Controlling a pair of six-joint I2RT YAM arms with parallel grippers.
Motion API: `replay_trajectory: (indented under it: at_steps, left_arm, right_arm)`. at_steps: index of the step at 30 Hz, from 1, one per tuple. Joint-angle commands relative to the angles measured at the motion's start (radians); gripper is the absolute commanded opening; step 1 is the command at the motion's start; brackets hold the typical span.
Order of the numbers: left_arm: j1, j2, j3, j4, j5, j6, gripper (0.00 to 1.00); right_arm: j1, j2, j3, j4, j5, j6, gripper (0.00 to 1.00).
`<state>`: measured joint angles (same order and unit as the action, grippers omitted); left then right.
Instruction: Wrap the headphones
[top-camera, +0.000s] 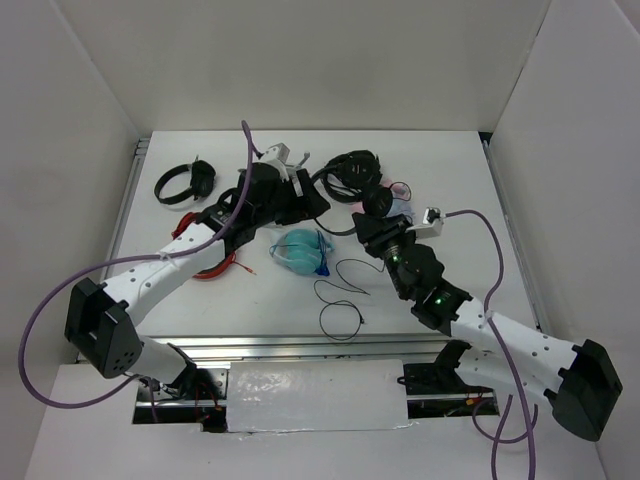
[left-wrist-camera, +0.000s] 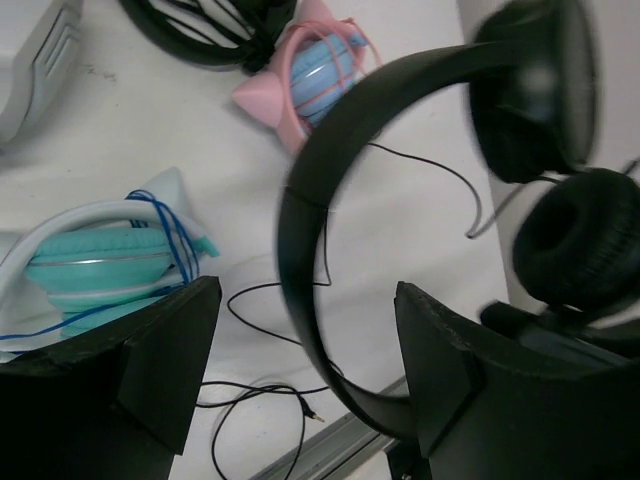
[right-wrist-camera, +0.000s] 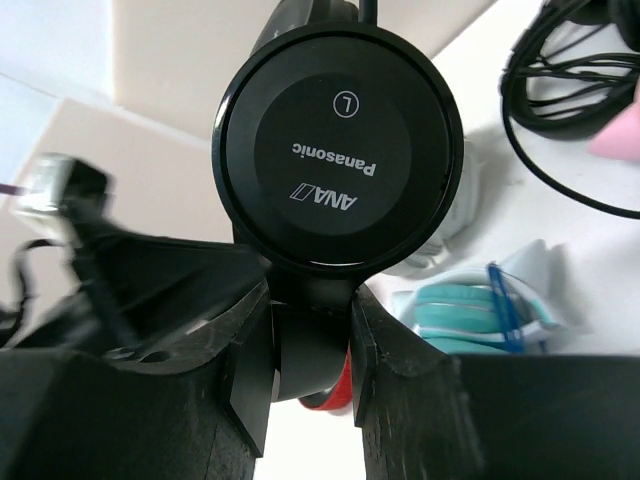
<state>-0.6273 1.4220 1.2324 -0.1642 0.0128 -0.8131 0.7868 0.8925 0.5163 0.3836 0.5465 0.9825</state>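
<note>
The headphones (right-wrist-camera: 340, 150) hang above the table, and the round earcup marked L fills the right wrist view. My right gripper (right-wrist-camera: 308, 360) is shut on the piece just below that earcup. In the left wrist view the thin black headband (left-wrist-camera: 300, 230) arcs between the fingers of my open left gripper (left-wrist-camera: 305, 370), close to the right finger, and both padded earcups (left-wrist-camera: 580, 250) are at the right. The long thin cable (top-camera: 340, 295) lies in loose loops on the table, ending in its plug (left-wrist-camera: 312, 415). From above, the left gripper (top-camera: 318, 208) and right gripper (top-camera: 372, 222) face each other at mid-table.
Teal headphones (top-camera: 300, 250) lie just below the grippers. A pink-and-blue pair (top-camera: 398, 198) and a black cable bundle (top-camera: 350, 168) sit behind. A chunkier black pair (top-camera: 185, 182) is at the far left, and a red-and-black pair (top-camera: 208, 255) lies under the left arm. The front rail (left-wrist-camera: 330, 450) is near.
</note>
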Motion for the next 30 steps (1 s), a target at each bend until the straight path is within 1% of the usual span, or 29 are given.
replay_trajectory:
  at_steps: [1, 4, 5, 6, 7, 9, 10, 11, 12, 15, 16, 18, 19, 20, 21, 22, 23, 25, 26, 28, 30]
  left_arm:
    - [-0.005, 0.023, 0.030, -0.020, -0.059, -0.038, 0.83]
    - [-0.005, 0.018, -0.008, 0.015, -0.042, -0.060, 0.72]
    - [-0.005, 0.018, -0.016, 0.025, -0.036, -0.066, 0.64]
    - [-0.005, 0.018, -0.014, 0.025, -0.031, -0.066, 0.60]
    - [-0.005, 0.018, -0.014, 0.028, -0.027, -0.067, 0.46]
    - [-0.006, 0.022, -0.008, 0.022, -0.024, -0.067, 0.34]
    - [-0.005, 0.020, -0.008, 0.020, -0.022, -0.070, 0.18]
    - [-0.005, 0.020, -0.004, 0.015, -0.022, -0.069, 0.07]
    - [-0.005, 0.018, -0.001, 0.006, -0.027, -0.069, 0.00]
    - [-0.005, 0.018, 0.022, -0.030, -0.053, -0.055, 0.00]
    - [-0.005, 0.015, 0.033, -0.038, -0.074, -0.054, 0.00]
    - [-0.003, 0.017, 0.051, -0.061, -0.100, -0.026, 0.00]
    - [-0.003, 0.026, 0.088, -0.081, -0.115, -0.018, 0.00]
    - [-0.003, 0.032, 0.108, -0.106, -0.161, -0.014, 0.00]
    - [-0.002, 0.038, 0.136, -0.153, -0.184, 0.006, 0.00]
    - [0.003, 0.058, 0.189, -0.178, -0.206, 0.011, 0.00]
    - [0.009, 0.063, 0.209, -0.196, -0.239, 0.017, 0.00]
    - [0.043, 0.083, 0.272, -0.224, -0.241, 0.035, 0.00]
    - [0.055, 0.087, 0.291, -0.224, -0.223, 0.040, 0.00]
    - [0.077, 0.098, 0.346, -0.239, -0.234, 0.048, 0.00]
    - [0.086, 0.103, 0.381, -0.250, -0.249, 0.061, 0.00]
  right_arm:
    - [0.034, -0.001, 0.004, 0.182, 0.108, 0.001, 0.00]
    - [0.057, 0.028, 0.004, 0.204, 0.128, 0.004, 0.00]
    - [0.075, 0.036, 0.005, 0.204, 0.150, 0.007, 0.00]
    - [0.083, 0.045, 0.011, 0.205, 0.150, 0.005, 0.00]
    - [0.088, 0.060, 0.016, 0.201, 0.161, -0.004, 0.00]
    - [0.117, 0.075, 0.033, 0.193, 0.196, -0.022, 0.00]
    - [0.124, 0.091, 0.037, 0.189, 0.208, -0.021, 0.00]
    - [0.135, 0.098, 0.040, 0.179, 0.217, -0.019, 0.00]
    - [0.141, 0.102, 0.048, 0.160, 0.224, -0.015, 0.00]
    - [0.147, 0.121, 0.065, 0.092, 0.227, 0.004, 0.00]
    - [0.149, 0.123, 0.070, 0.068, 0.224, 0.011, 0.06]
    - [0.150, 0.115, 0.076, 0.011, 0.207, -0.010, 0.24]
    - [0.147, 0.103, 0.079, -0.011, 0.190, -0.016, 0.48]
    - [0.146, 0.097, 0.083, -0.038, 0.176, -0.039, 0.61]
    - [0.140, 0.079, 0.088, -0.101, 0.164, -0.045, 0.73]
    - [0.134, 0.065, 0.094, -0.133, 0.130, -0.051, 0.88]
    - [0.129, 0.056, 0.096, -0.175, 0.110, -0.088, 0.92]
    - [0.120, 0.013, 0.087, -0.192, 0.051, -0.154, 0.97]
    - [0.120, 0.002, 0.076, -0.209, 0.052, -0.177, 1.00]
    - [0.111, -0.029, 0.054, -0.226, 0.030, -0.238, 1.00]
    - [0.106, -0.064, 0.036, -0.285, 0.032, -0.252, 1.00]
